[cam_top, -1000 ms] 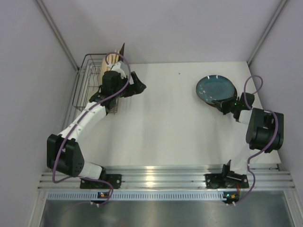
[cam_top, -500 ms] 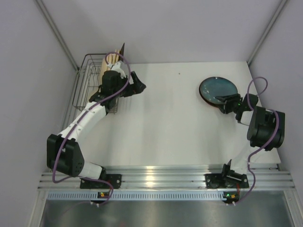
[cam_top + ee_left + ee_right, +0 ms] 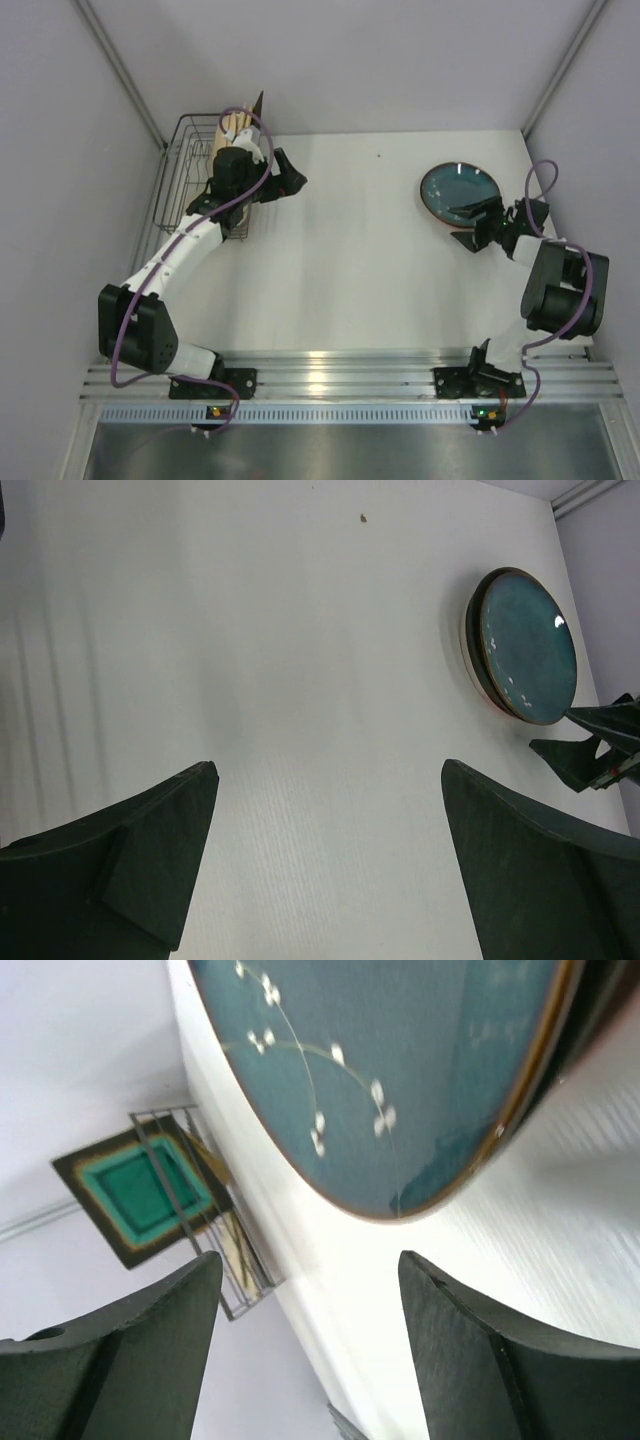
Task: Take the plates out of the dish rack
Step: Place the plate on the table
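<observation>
- Middle of table (image 3: 360, 260) noted bare between both arms; free passage there.
- Left rear corner blocked by dish rack (image 3: 180, 185). Tan plate (image 3: 232, 125) and square teal plate (image 3: 258, 103) stood upright at its far end.
- Left arm (image 3: 190, 245) laid along rack's right side.
- Round teal plate (image 3: 458, 188) lying flat at right rear. Right gripper (image 3: 473, 222) spread just beside its near rim.
- Walls found close on both flanks.

Dish rack (image 3: 185, 175): upper left of the top view, on the table (image 3: 350, 270), beside the left wall
Upright plates (image 3: 238, 124): in the rack's far right corner
Left gripper (image 3: 292, 178): just right of the rack
Stack of plates: flat on the table, upper right, well apart from the rack
Right gripper (image 3: 458, 224): just below that stack, at its lower right rim
</observation>
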`<state>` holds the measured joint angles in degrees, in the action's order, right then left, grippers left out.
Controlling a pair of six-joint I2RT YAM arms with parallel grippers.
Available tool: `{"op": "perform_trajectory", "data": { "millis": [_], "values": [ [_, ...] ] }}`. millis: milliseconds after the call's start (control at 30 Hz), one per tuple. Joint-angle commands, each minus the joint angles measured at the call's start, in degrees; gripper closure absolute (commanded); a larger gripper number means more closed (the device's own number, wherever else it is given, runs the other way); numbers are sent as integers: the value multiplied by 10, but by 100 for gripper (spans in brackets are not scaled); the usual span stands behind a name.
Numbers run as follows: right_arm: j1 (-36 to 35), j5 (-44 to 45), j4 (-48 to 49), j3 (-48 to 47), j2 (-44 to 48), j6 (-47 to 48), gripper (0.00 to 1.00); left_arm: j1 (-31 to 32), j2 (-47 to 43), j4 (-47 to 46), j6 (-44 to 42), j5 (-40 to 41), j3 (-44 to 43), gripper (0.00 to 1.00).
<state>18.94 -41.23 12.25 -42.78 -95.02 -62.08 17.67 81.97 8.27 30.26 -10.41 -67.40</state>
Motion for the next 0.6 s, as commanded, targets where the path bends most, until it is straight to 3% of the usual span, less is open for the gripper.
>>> {"op": "perform_trajectory", "data": {
  "millis": [0, 133, 367, 567],
  "values": [
    [4, 10, -95, -10, 63, 74, 29, -4, -10, -4, -6, 0, -24, 1],
    [-12, 46, -146, -43, 113, 152, 35, -4, -9, -4, -6, 4, -26, 1],
    [-127, 158, -289, -215, 48, 311, 100, -6, -11, -5, -4, 6, -22, 3],
    [-216, 247, -349, -347, -55, 378, 100, -11, -29, 0, -11, 21, -10, 4]
  ]
}}
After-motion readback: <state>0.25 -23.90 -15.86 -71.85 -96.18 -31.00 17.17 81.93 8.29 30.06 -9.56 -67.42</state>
